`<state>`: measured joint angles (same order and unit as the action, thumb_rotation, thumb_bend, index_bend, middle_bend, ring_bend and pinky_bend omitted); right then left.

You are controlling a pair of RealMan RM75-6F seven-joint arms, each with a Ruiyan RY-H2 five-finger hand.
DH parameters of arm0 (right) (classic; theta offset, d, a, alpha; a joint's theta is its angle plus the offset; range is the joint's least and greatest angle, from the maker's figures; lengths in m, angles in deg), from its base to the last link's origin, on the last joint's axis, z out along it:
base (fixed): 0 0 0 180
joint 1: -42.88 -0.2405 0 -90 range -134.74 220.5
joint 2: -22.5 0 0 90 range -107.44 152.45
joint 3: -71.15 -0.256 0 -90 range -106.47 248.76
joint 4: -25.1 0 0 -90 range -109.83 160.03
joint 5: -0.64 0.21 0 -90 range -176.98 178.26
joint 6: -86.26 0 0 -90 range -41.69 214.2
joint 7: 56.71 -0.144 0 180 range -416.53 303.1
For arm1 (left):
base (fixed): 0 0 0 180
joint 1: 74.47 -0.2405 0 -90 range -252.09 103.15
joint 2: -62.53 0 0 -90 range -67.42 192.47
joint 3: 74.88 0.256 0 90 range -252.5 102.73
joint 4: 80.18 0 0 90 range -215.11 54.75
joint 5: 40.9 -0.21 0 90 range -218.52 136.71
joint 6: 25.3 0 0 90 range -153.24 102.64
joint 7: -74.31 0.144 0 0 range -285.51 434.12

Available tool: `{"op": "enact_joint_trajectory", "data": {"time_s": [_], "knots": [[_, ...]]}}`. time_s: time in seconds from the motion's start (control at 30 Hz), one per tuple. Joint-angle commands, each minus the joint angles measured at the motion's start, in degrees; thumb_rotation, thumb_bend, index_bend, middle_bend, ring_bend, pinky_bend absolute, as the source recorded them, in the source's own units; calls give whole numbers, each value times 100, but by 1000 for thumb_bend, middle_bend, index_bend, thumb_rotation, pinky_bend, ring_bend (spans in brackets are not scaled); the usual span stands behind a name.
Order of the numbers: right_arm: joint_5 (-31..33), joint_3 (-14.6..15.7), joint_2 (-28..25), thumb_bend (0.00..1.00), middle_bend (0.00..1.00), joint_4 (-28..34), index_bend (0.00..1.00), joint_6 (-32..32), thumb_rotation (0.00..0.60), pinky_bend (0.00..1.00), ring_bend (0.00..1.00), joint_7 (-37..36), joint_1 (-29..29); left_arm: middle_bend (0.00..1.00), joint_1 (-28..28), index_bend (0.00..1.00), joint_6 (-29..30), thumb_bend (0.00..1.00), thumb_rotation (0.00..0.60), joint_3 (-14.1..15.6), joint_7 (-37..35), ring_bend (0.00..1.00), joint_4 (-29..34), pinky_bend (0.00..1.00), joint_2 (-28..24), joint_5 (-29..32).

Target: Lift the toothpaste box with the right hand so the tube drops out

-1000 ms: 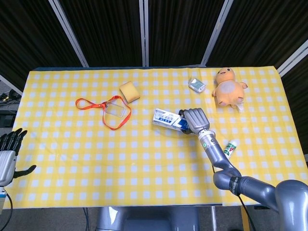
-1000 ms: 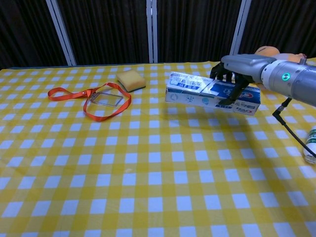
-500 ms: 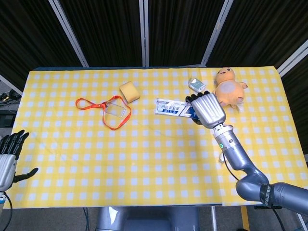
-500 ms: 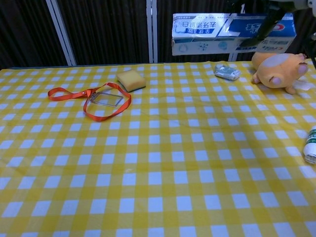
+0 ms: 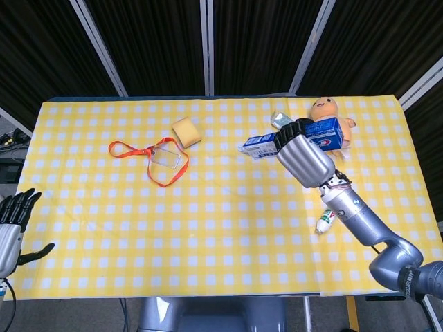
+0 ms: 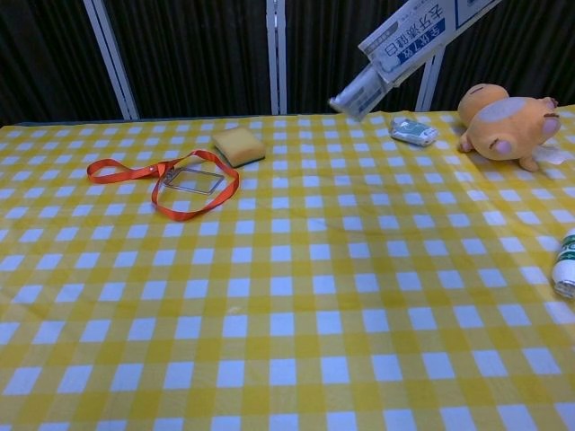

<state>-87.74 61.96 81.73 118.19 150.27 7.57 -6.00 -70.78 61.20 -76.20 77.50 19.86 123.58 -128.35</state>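
Left hand [image 5: 10,225] held low at the table's near left edge with fingers spread and nothing in them, right hand [image 5: 302,153] raised above the table, clamped around the toothpaste box [image 6: 422,31], box tilted, tube [image 6: 353,92] seen protruding from its lower end.
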Motion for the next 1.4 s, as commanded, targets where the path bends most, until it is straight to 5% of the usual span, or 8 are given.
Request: {"op": "enact_joint_trajectory", "data": {"time_s": [0.03,0.5,0.7,1.03,1.13,1.2,1.4], "knots": [[-420,261,-220,229,427,-120,464,-257,600,477,447,400,-110,0,8,0,-20,0,600,1,11,0,-3,0,5,9],[-403,221,-37,228,451,-312,463,28,600,478,445,-57,206,0,15,0,-46,0,600,0,72,0,-4,0,29,37],[1471,-9,617,228,450,214,462,-130,600,478,445,-1935,787,0,23,0,-79,0,600,27,174,0,20,0,68,19],[2495,-108,1387,227,437,-35,440,-606,600,477,436,-2720,747,0,38,0,-134,0,600,19,247,0,3,0,106,90],[2850,-114,1552,132,291,-141,206,-792,600,396,283,-2810,703,0,43,0,-152,0,600,4,225,0,-17,0,103,135],[3343,-112,1504,15,71,-42,7,-1013,600,233,68,-2744,661,0,47,0,-163,0,600,-7,203,0,-30,0,101,160],[3698,-199,1206,0,0,474,0,-704,600,106,0,-2587,670,0,50,0,-178,0,600,-16,141,0,-54,0,81,190]]}}
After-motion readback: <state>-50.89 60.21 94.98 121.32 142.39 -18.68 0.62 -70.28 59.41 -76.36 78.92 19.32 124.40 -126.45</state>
